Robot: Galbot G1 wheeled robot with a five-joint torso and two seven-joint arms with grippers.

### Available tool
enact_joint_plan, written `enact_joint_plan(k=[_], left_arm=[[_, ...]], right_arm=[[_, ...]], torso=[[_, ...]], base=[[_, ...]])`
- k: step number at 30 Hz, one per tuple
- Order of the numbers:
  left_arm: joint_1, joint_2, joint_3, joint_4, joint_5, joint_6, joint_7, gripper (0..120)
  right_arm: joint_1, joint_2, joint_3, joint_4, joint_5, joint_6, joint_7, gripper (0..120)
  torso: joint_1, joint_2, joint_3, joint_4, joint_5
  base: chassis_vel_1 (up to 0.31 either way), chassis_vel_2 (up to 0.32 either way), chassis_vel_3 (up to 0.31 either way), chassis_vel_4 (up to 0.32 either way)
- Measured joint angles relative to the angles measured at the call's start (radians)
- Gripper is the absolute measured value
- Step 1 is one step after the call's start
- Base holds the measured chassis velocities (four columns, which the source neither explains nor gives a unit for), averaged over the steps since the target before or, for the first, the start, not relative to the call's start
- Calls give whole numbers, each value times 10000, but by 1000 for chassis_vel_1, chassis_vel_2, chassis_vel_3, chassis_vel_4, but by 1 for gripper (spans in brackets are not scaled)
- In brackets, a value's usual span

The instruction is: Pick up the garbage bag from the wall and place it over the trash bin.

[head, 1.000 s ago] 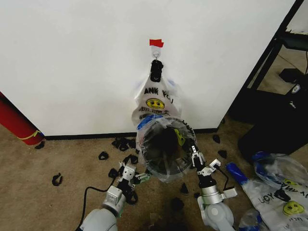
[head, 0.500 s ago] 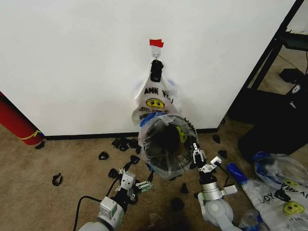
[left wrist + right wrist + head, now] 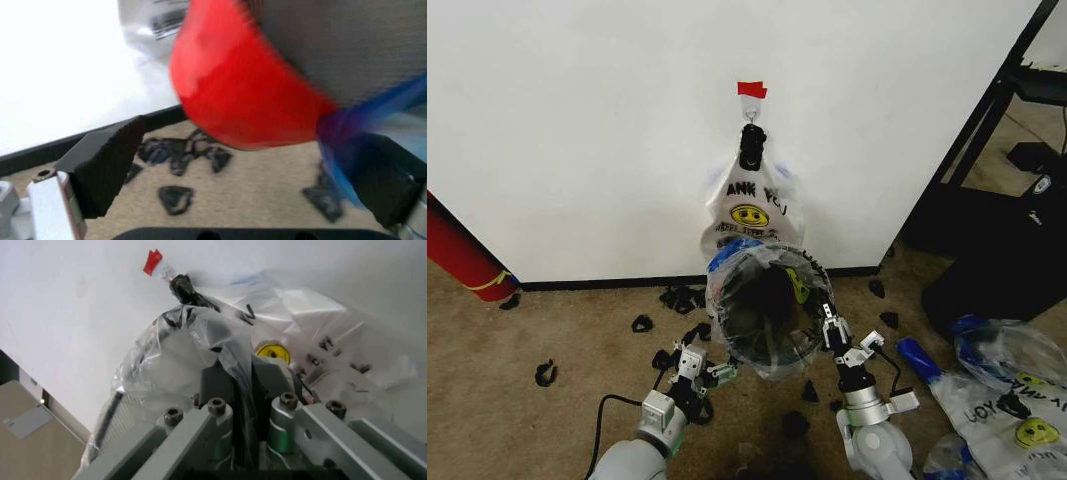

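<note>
Beige carpet (image 3: 547,330) strewn with small black scraps runs up to the white wall (image 3: 577,120), where a bunch of printed bags (image 3: 749,210) hangs from a hook under red tape (image 3: 751,90). Just below that bunch, close to the baseboard, is the trash bin (image 3: 767,315), tipped off the floor, its round mouth facing me with the garbage bag (image 3: 799,268) draped over its rim and bulging around its sides.

At the bin's right rim, the right gripper (image 3: 831,325) is clamped on a fold of that plastic; the right wrist view shows the film pinched tight between its closed fingers (image 3: 217,382). Low at the bin's left side is the left gripper (image 3: 699,366), with jaws spread wide and nothing between them; its wrist view looks at the bin's red base (image 3: 233,95) and a blue edge of the bag lying against one finger.

The bag's mouth lies across the bin opening, so each arm sits on its own side of the rim. In my judgement the left side hangs looser, and the empty left gripper, lying below and outside the rim, is the nearer one to take it
</note>
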Motion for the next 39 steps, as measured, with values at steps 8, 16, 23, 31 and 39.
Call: enact_joint_plan(k=[8, 16, 23, 31, 39], left_arm=[[-188, 36, 47, 444, 195, 202, -147, 99], [-77, -91, 73, 619, 406, -59, -99, 99], [277, 23, -129, 197, 307, -366, 870, 100], [1135, 51, -922, 124, 1864, -2204, 3308, 100], [1925, -301, -2069, 448, 3348, -3652, 4630, 100]], right_arm=[[-155, -69, -178, 344, 119, -138, 85, 1], [-223, -18, -235, 486, 467, -236, 273, 1], [-169, 37, -266, 440, 438, -243, 643, 1], [205, 286, -343, 377, -132, -449, 2922, 1], [445, 380, -476, 931, -593, -1784, 6460, 1]], torso=[[0, 0, 0, 0, 1], [0, 0, 0, -1, 0], [0, 0, 0, 0, 1], [0, 0, 0, 0, 1], [0, 0, 0, 0, 0]], base=[[0, 0, 0, 0], [0, 0, 0, 0], [0, 0, 0, 0], [0, 0, 0, 0], [0, 0, 0, 0]])
